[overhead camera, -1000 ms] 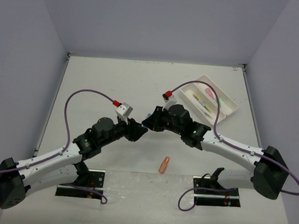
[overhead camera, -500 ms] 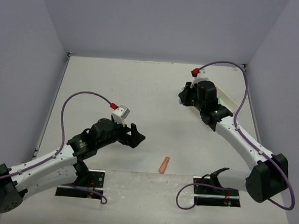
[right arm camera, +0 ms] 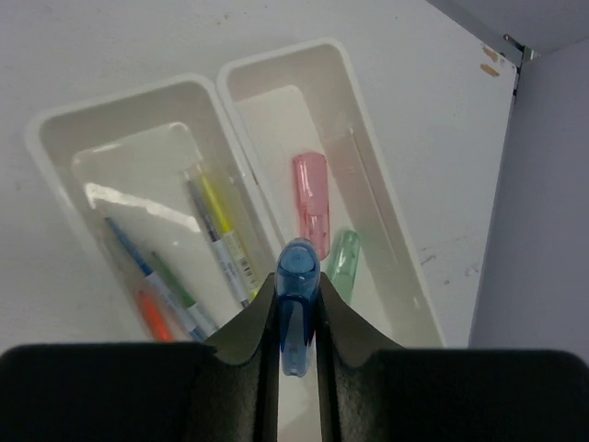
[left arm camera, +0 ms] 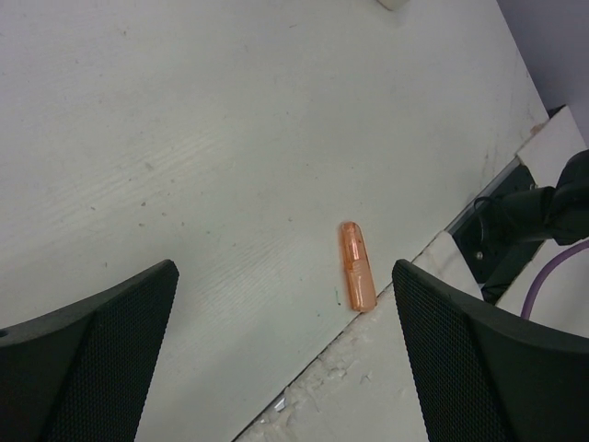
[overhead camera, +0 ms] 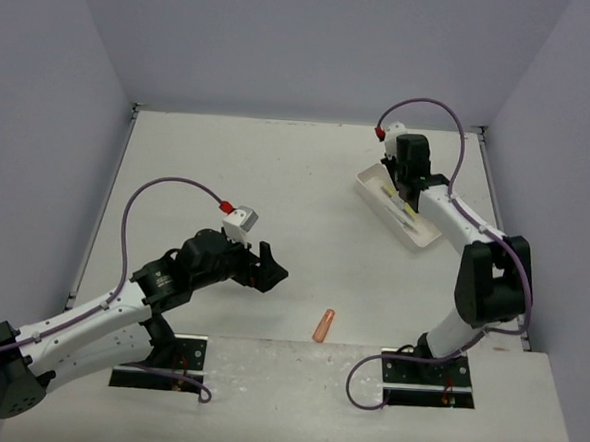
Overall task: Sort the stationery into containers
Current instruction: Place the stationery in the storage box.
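1. The left pincer hangs low over the tabletop with its jaws wide apart and nothing between them.
2. An orange marker piece lies flat on the tabletop ahead of that pincer, right at the near edge and well apart from the tray.
3. The right pincer is clamped on a stubby blue marker piece, which stands out beyond the fingertips.
4. It hovers above the white tray at the far right of the tabletop, about over the wall dividing the two long compartments.
5. In the right wrist view, the right-hand compartment holds a pink piece and a green piece, lying close together.
6. The left-hand compartment holds thin pens, among them a yellow pen and a blue pen.
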Controlling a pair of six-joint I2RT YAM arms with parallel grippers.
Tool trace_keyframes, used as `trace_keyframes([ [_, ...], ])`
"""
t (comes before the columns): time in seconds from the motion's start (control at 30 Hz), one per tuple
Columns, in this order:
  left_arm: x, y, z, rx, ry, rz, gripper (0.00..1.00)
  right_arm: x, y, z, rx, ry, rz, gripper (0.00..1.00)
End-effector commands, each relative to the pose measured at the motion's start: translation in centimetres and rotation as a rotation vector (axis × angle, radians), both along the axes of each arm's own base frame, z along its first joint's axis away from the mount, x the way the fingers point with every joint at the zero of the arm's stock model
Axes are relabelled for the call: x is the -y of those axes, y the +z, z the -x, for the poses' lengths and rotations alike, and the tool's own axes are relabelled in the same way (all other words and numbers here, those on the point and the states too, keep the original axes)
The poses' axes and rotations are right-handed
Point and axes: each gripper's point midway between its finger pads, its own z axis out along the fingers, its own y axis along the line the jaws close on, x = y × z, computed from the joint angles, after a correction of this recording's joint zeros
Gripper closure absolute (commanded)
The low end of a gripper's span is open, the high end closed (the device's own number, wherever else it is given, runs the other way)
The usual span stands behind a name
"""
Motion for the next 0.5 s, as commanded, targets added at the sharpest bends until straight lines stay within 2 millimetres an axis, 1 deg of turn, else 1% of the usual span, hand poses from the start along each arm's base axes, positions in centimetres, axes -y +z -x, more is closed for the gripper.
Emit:
trace_keyframes([
  [0.0, -0.5, 1.7, 0.3, 0.021, -0.014, -0.025, 0.00, 3.6, 0.1, -3.2, -0.015, -0.031, 0.151, 0.99],
  [0.1, -1.2, 1.6, 0.2, 0.025, 0.006, -0.051, 0.00, 4.4, -0.9, -4.1, -0.042, -0.053, 0.162, 0.98],
  [0.2, -1.4, 1.0, 0.3, 0.016, 0.003, -0.070, 0.00, 4.7, -2.2, -4.9, -0.066, -0.063, 0.163, 0.96],
  [0.27, -1.3, 0.8, 0.3, 0.009, 0.001, -0.075, 0.00, 5.2, -3.0, -5.2, -0.085, -0.080, 0.187, 0.93],
  [0.33, -1.4, 0.8, 0.3, 0.008, 0.004, -0.078, 0.00, 5.4, -3.2, -5.4, -0.092, -0.088, 0.206, 0.88],
  [0.37, -1.4, 0.7, 0.3, 0.008, 0.003, -0.079, 0.00, 5.5, -3.2, -5.3, -0.093, -0.092, 0.210, 0.84],
  [0.43, -1.4, 0.8, 0.3, 0.010, 0.002, -0.082, 0.00, 5.8, -3.0, -5.1, -0.089, -0.106, 0.211, 0.72],
  [0.47, -1.5, 0.7, 0.1, 0.013, 0.013, -0.086, 0.00, 5.8, -2.8, -5.1, -0.085, -0.107, 0.209, 0.69],
])
